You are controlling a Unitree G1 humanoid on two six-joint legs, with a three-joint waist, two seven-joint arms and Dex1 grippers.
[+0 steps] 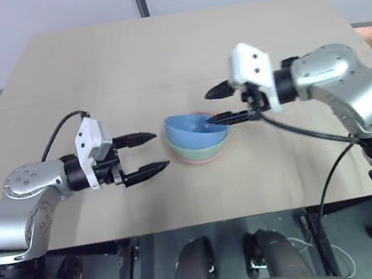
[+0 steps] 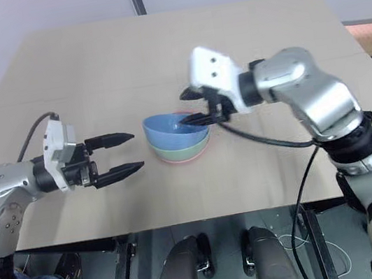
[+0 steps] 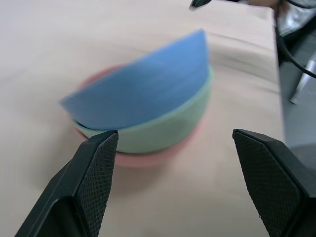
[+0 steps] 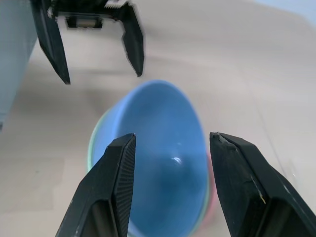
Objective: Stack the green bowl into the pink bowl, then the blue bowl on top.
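The three bowls are being seen nested near the middle of the table; the pink bowl is lying at the bottom, the green bowl is sitting inside it, and the blue bowl is resting on top, tilted rather than seated level; the right gripper is being held just above the blue bowl's rim, its jaws spread and gripping nothing; the left gripper is being held just beside the stack on the other side, its jaws wide apart and empty.
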